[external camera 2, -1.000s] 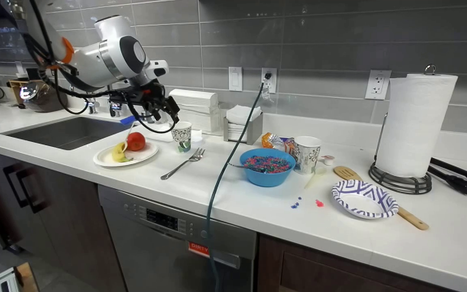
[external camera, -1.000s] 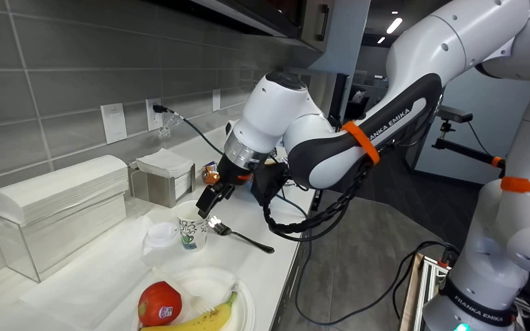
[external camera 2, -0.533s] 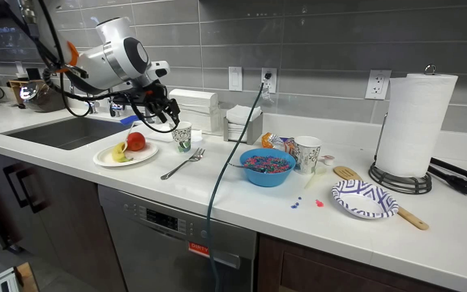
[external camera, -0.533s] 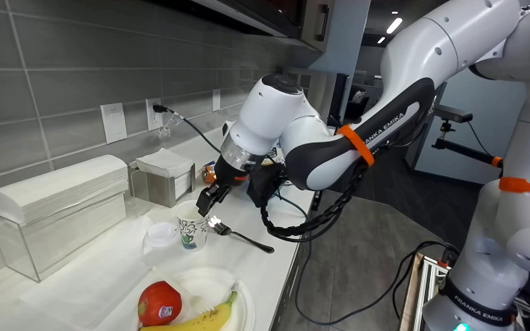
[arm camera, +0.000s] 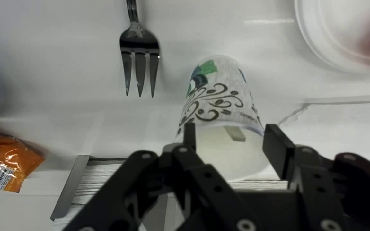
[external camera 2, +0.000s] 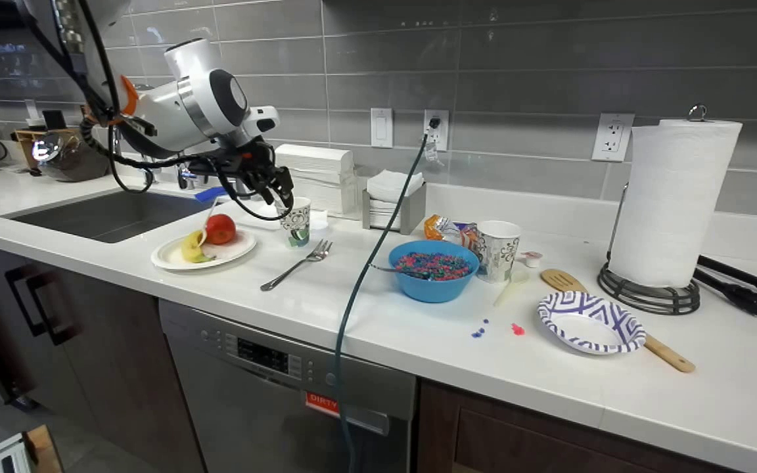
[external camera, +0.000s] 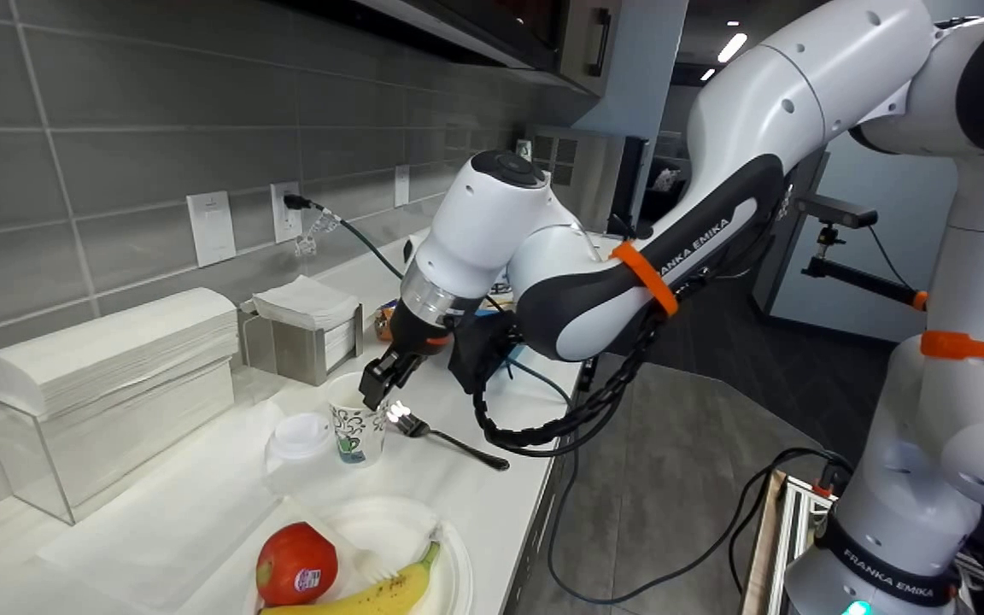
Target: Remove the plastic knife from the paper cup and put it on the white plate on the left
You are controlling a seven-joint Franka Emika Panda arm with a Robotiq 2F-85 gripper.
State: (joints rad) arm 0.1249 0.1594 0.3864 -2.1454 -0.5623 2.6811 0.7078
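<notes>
The paper cup, white with dark swirls, stands upright on the counter in both exterior views (external camera: 359, 437) (external camera 2: 297, 230). In the wrist view the cup (arm camera: 218, 102) shows its opening. The plastic knife (arm camera: 235, 133) appears as a short, pale, blunt-ended strip in that opening; the rest is hidden. My gripper (arm camera: 230, 138) is open, its fingers either side of the opening, nothing held. In both exterior views the gripper (external camera: 377, 389) (external camera 2: 280, 190) is at the cup's rim height or just above. The white plate (external camera: 459, 559) (external camera 2: 237, 255) (arm camera: 305, 37) holds a red fruit, a banana and a pale fork.
A metal fork (external camera: 449, 440) (arm camera: 139, 41) lies beside the cup. A lid (external camera: 300, 436) and napkin holder (external camera: 304, 342) stand near it. A blue bowl (external camera 2: 432, 289), a cable (external camera 2: 365, 276), another paper cup (external camera 2: 498, 253) and a patterned bowl (external camera 2: 549, 328) are farther along.
The arm has lowered and shifted slightly; the gripper has moved a little downward at the cup's rim. The cup, plate and fork have not moved.
</notes>
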